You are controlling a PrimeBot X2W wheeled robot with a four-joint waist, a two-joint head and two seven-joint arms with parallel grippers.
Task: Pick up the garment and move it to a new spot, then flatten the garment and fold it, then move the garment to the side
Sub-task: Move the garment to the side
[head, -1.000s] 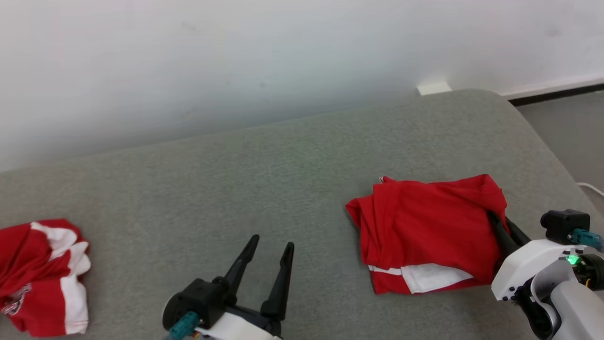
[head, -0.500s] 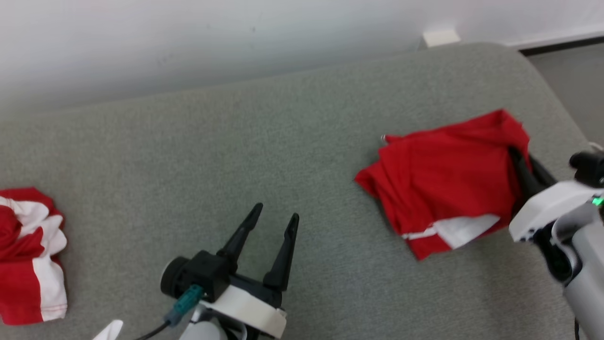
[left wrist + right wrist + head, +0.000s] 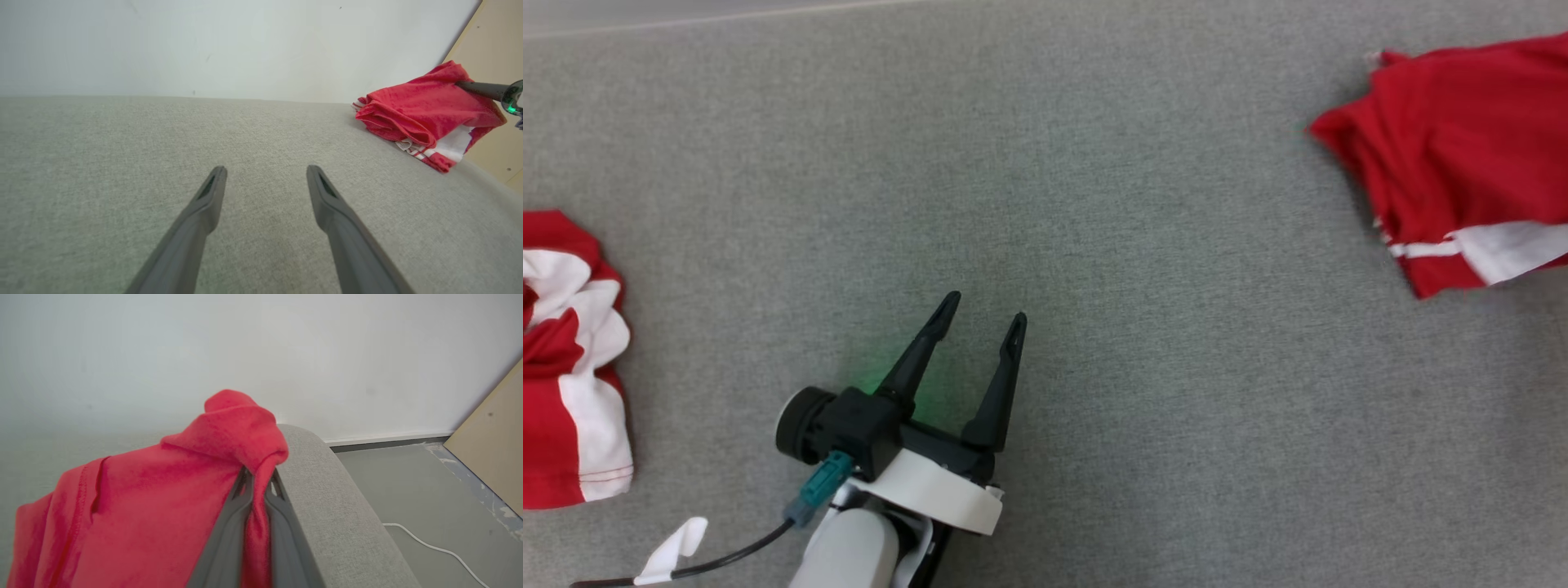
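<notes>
The right gripper [image 3: 259, 478] pinches the red garment [image 3: 1462, 147] at two o'clock. The left gripper [image 3: 984, 310], at seven o'clock, stands spread.

No readable text, label or number on anything

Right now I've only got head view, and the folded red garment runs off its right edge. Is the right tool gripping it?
Observer: Yes. In the right wrist view the right tool is shut on a bunched corner of the red garment.
Operator: Is it lifted?
Observer: Only that corner looks raised. In the left wrist view the rest lies on the grey cushion.
Operator: What's beyond it?
Observer: The cushion's rounded end is right beside the grip, then floor with a white cable on it.
</notes>
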